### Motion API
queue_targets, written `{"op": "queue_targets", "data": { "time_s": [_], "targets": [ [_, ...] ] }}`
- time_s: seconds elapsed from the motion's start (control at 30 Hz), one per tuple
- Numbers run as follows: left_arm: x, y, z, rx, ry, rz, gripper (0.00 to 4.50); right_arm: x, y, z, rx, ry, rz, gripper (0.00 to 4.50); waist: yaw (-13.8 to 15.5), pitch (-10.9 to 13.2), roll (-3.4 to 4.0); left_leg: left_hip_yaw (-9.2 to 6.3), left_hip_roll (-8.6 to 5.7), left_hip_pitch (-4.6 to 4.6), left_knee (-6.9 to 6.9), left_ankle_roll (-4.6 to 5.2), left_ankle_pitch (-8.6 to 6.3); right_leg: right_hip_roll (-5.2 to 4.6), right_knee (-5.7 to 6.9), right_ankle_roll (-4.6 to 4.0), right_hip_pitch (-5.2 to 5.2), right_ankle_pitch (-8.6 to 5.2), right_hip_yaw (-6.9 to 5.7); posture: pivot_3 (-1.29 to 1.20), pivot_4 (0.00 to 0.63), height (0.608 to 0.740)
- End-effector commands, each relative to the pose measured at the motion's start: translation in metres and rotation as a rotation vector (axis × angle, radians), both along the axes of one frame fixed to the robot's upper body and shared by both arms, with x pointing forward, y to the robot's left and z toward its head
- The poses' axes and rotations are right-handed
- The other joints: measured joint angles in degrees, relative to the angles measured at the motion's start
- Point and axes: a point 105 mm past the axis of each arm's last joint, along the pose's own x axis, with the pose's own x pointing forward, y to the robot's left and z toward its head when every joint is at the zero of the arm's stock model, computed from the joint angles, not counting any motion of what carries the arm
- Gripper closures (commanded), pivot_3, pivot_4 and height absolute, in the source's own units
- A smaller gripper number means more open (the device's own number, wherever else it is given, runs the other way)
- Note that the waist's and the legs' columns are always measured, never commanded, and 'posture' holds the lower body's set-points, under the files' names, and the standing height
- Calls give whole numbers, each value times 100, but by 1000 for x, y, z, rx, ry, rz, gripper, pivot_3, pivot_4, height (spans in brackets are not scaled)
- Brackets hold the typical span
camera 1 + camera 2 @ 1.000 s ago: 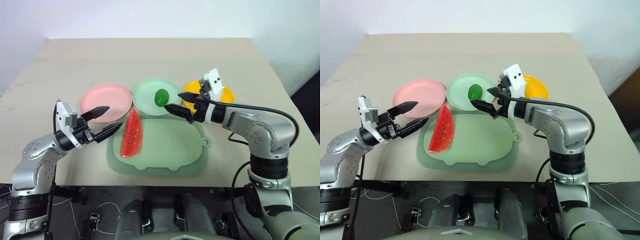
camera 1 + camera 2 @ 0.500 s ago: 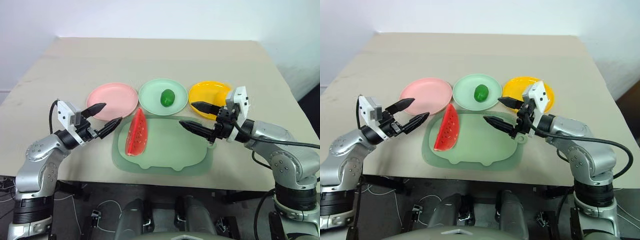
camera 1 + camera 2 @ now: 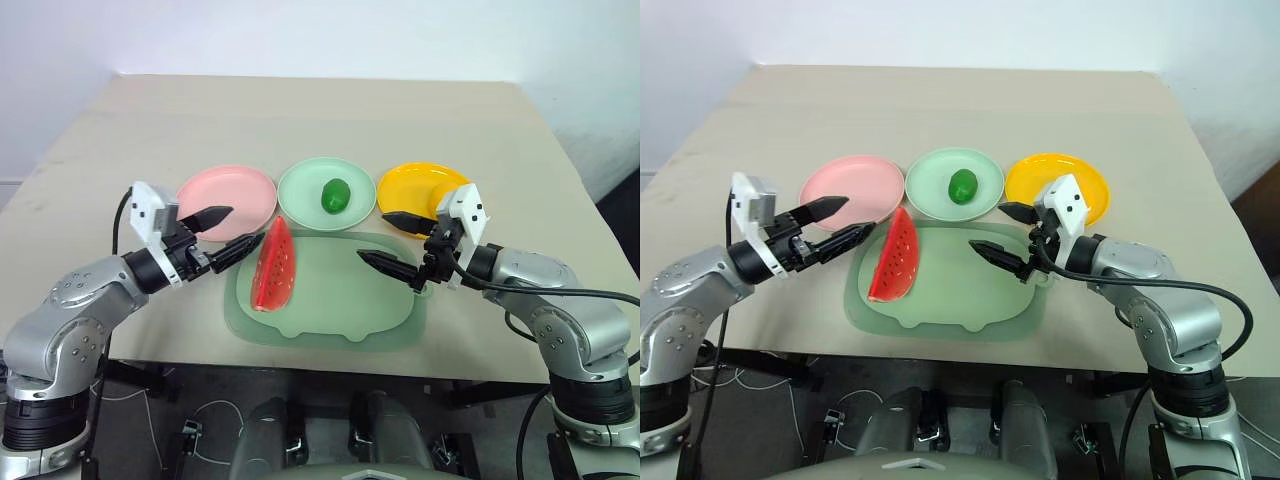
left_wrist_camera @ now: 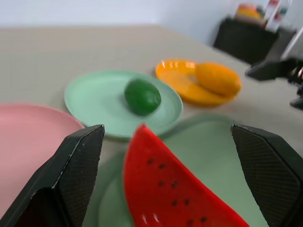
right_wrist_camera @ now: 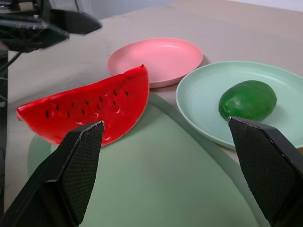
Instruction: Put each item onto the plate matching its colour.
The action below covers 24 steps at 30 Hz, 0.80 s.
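The red watermelon wedge [image 3: 272, 268] lies on the left part of the pig-shaped mat [image 3: 340, 305]. My left gripper [image 3: 246, 225] is open just to its left, pointing at it, over the near rim of the empty pink plate [image 3: 225, 190]. The green fruit [image 3: 335, 195] rests on the mint plate [image 3: 300, 192]. In the left wrist view the yellow fruit [image 4: 218, 79] lies on the yellow-orange plate [image 4: 177, 78]. My right gripper [image 3: 372, 236] is open and empty above the mat's right side, in front of that plate [image 3: 415, 180].
The three plates stand in a row behind the mat on a beige table [image 3: 320, 120]. The table's near edge runs just in front of the mat.
My left gripper has moved right, closer to the watermelon. My right gripper has drawn back from the mint plate's rim to the mat's right side. The camera view also shifted.
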Motion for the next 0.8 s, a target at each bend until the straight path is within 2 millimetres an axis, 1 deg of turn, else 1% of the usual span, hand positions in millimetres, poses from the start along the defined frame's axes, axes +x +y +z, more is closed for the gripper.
{"op": "queue_targets", "data": {
  "time_s": [0.03, 0.17, 0.27, 0.33, 0.5, 0.6, 0.8],
  "targets": [
    [0, -15, 2, 58, 48, -1, 0, -1, 3, 1, 5, -20, 0, 46, 4, -1, -2, 0, 0, 0, 1, 0, 0, 0, 0, 1, 2, 0, 0, 0, 150, 696],
    [8, -25, -18, 160, 158, 43, 0, 0, -2, 0, 10, -16, -22, 46, 0, -1, -2, 0, -3, 2, 3, 2, 1, 1, 1, 3, 6, -1, 0, 0, 150, 696],
    [14, -20, -33, 261, 212, 109, 0, 1, -3, 0, 9, -16, -32, 46, -10, -1, -2, 0, -2, 3, 3, 1, 1, 4, 3, 2, 4, 0, 0, 0, 150, 696],
    [16, -17, -37, 297, 225, 137, 0, 2, -3, 1, 10, -17, -38, 46, -12, -1, -2, 0, -2, 4, 3, 0, 2, 5, 5, 1, 4, 0, 0, 0, 150, 696],
    [13, -23, -35, 317, 250, 111, 0, 6, -6, -1, 8, -12, -60, 46, 11, -1, -3, -1, -2, 3, 4, 0, 1, 3, 4, 0, 4, 1, 0, 0, 150, 696],
    [10, -22, -34, 340, 267, 96, 516, 7, -4, -3, 9, -6, -63, 0, 1, -2, -3, 0, -4, 3, 5, -1, 1, -1, 3, -2, 6, 1, 1, 0, 150, 696],
    [11, -11, -36, 369, 291, 117, 2443, 13, -6, -3, 2, -2, -82, 0, -9, -2, -3, -1, -2, 5, 5, -2, 2, 2, 7, -3, 4, 2, 1, 0, 150, 696]
  ]
}}
